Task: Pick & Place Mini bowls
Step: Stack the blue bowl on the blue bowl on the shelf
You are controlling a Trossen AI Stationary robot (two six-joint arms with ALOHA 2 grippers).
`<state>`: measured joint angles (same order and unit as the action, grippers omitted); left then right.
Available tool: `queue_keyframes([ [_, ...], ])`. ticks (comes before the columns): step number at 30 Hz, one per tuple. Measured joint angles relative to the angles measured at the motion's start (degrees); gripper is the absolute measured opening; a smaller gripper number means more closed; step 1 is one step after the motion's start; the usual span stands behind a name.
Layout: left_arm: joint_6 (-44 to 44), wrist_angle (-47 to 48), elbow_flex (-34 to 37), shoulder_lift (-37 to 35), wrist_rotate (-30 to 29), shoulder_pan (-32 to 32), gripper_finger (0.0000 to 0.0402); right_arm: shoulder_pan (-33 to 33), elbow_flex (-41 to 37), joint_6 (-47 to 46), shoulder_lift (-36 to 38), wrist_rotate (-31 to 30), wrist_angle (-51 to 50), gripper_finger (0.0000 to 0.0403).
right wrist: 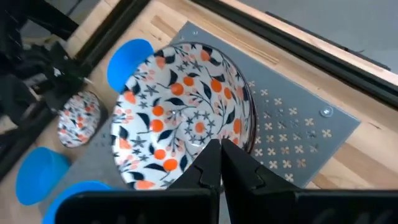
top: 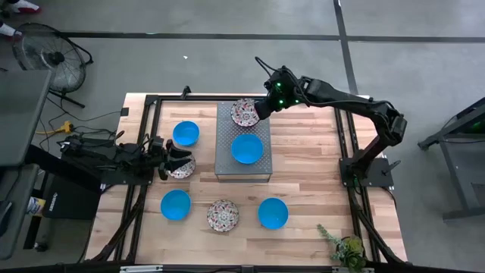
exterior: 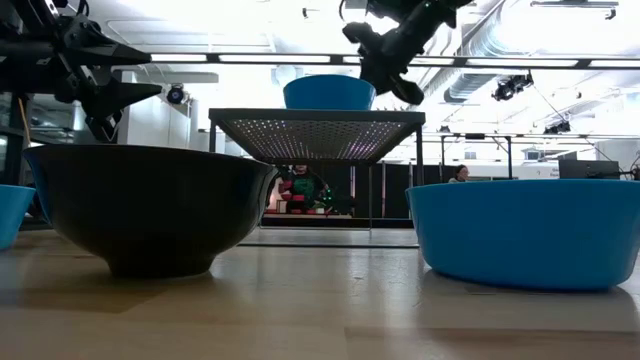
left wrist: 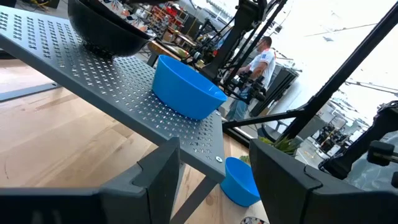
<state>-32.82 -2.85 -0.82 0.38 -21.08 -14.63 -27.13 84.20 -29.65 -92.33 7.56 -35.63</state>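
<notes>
Closest to the low camera, the near patterned bowl (exterior: 150,205) stands on the front of the table (top: 303,174), dark against the light. The near-right blue bowl (exterior: 525,230) sits beside it on the right. The near-left blue bowl (top: 176,204) sits on its left. All three are upright and apart from each other.

Behind them the grey slab (top: 226,165) stands raised on legs in the middle of the table. The slab blue bowl (top: 246,149) sits on its near half. The far patterned bowl (right wrist: 186,115) is at the middle of the slab's far edge. There the right gripper (right wrist: 221,150) has its fingers pressed almost together at the rim, seemingly pinching it. I cannot tell whether the bowl rests on the slab or is just lifted.

The left gripper (left wrist: 214,155) hovers with fingers spread and nothing between them. It is at the table's left side, over the left patterned bowl (top: 183,169). The far-left blue bowl (top: 186,133) lies just beyond, left of the slab.

Seven bowls show, and an eighth is nested under the far patterned bowl. If the slab is the goal, about three are placed and five wait on the wood, so the job looks under halfway. If bowls are coming off it, three are left.

The slab's edge and legs stand between the left arm and the bowls on top. A small plant (top: 345,249) sits at the near right corner, out of the way. A person (left wrist: 262,59) stands in the room beyond.
</notes>
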Motion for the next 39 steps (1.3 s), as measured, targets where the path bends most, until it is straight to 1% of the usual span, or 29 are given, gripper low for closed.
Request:
queue_keyframes([
  [4, 0.0, 0.0, 0.0, 0.0, 0.0, 0.0, 0.019, 1.5, 0.0, -1.7, 2.6, -0.6, -1.8, 0.0],
  [16, 0.0, 0.0, 0.0, 0.0, 0.0, 0.0, 0.019, 10.2, 0.0, -9.3, 8.9, -0.6, -15.7, 0.0],
  [22, 0.0, 0.0, 0.0, 0.0, 0.0, 0.0, 0.019, 17.4, 0.0, -13.8, 10.4, -2.3, -23.9, 0.0],
  [30, 0.0, 0.0, 0.0, 0.0, 0.0, 0.0, 0.019, 27.5, 0.0, -19.6, 10.7, -6.2, -33.6, 0.0],
  [34, 0.0, 0.0, 0.0, 0.0, 0.0, 0.0, 0.019, 32.4, 0.0, -22.6, 10.7, -8.0, -36.4, 0.0],
  [39, 0.0, 0.0, 0.0, 0.0, 0.0, 0.0, 0.019, 38.7, 0.0, -27.6, 10.6, -9.6, -37.2, 0.0],
])
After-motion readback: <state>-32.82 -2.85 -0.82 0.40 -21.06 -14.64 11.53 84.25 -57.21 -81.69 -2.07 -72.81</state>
